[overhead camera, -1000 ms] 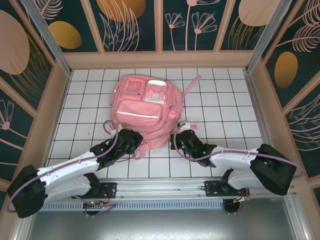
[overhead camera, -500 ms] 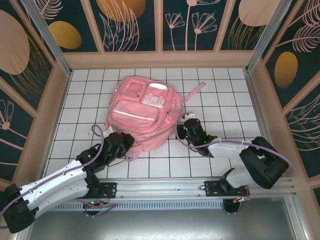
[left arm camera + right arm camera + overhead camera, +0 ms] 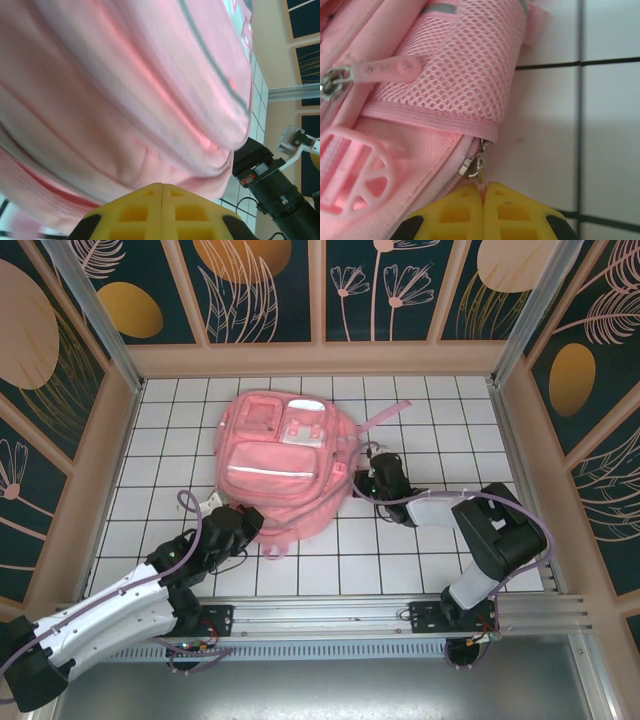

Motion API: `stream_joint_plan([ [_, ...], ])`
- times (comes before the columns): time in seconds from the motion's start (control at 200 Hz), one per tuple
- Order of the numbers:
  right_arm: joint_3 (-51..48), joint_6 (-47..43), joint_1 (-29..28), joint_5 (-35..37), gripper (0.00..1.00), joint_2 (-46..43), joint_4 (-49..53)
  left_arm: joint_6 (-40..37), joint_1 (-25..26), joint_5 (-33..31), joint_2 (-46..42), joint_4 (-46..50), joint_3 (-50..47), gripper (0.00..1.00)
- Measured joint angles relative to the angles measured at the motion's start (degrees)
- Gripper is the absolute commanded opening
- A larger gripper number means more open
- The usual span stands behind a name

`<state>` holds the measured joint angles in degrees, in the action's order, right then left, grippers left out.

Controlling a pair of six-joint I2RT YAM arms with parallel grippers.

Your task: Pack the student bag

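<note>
Left fingers [image 3: 125, 215] are pressed flat together, tips up against the pink fabric. Can't tell whether any cloth is nipped between them. From the top view the left gripper [image 3: 243, 522] sits at the near-left edge of the student bag [image 3: 285, 455].

Bag lies front-up mid-table [image 3: 430, 420], straps trailing off toward the far right. Front pockets and the pale stripe face up, and the pockets look zipped.

Right gripper [image 3: 373, 474] is at the bag's right flank, just below the mesh side pocket [image 3: 470, 70]. Its yellow fingers [image 3: 515, 210] are closed tight, and a thin pink tab hanging off the metal zip pull [image 3: 474, 166] runs down between them, so I read it as pinching that pull. A second zip tab [image 3: 390, 67] higher up is untouched.

Progress, my read: this is a zipper step with one arm bracing and the other pulling. Can't tell from here whether the zip is going open or shut, or what's inside. If opening, loading and closing are all still to do. If closing, it's near the end.
</note>
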<state>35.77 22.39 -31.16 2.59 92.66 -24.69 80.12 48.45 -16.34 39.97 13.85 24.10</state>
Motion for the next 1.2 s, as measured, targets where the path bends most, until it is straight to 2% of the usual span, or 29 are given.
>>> stream_joint_plan([
  [0.145,0.09,-0.04,3.1,4.04,0.0,-0.02,1.18,-2.12,-0.5,1.68,2.64,-4.94,-0.24,0.0],
  [0.34,2.27,-1.36,3.93,5.92,0.0,-0.04,4.83,-3.93,0.37,4.33,6.93,-11.47,-0.33,0.0],
  [0.355,2.4,-1.53,3.98,5.92,0.0,-0.04,5.09,-4.07,0.46,4.33,7.08,-11.45,-0.28,0.07],
  [0.4,2.73,-1.77,4.2,5.88,0.1,-0.11,5.62,-4.72,0.59,4.28,7.26,-11.43,-0.07,0.27],
  [0.46,2.86,-2.4,4.5,5.68,0.19,-0.46,6.1,-5.51,0.63,3.69,7.17,-10.86,0.61,0.41],
  [0.596,2.86,-2.67,5.29,6.32,0.5,-4.61,7.98,-8.31,0.63,0.11,6.4,-6.67,4.85,0.64],
  [0.666,2.84,-2.27,5.57,6.56,0.62,-8.83,8.72,-10.69,0.63,-2.86,6.29,-3.56,8.2,0.78],
  [0.706,2.84,-2.16,5.57,6.88,0.68,-11.61,9.09,-12.31,0.63,-4.94,6.32,-1.9,10.23,0.81],
  [0.771,2.84,-2.43,5.62,7.61,0.77,-16.5,9.77,-14.64,0.63,-8.48,6.54,0.61,13.46,0.98],
  [0.831,2.84,-2.71,5.84,8.59,0.84,-21.33,10.75,-16.13,0.61,-11.74,7.15,2.25,15.98,0.99],
  [1.036,2.67,-2.75,7.91,11.5,0.98,-34.4,13.38,-23.17,0.09,-18.78,12.35,5.18,21.09,0.98],
  [1.196,1.31,-2.47,8.24,10.82,0.99,-36.76,13.84,-27.23,-2.16,-20.09,17.99,5.77,22.18,0.99],
])
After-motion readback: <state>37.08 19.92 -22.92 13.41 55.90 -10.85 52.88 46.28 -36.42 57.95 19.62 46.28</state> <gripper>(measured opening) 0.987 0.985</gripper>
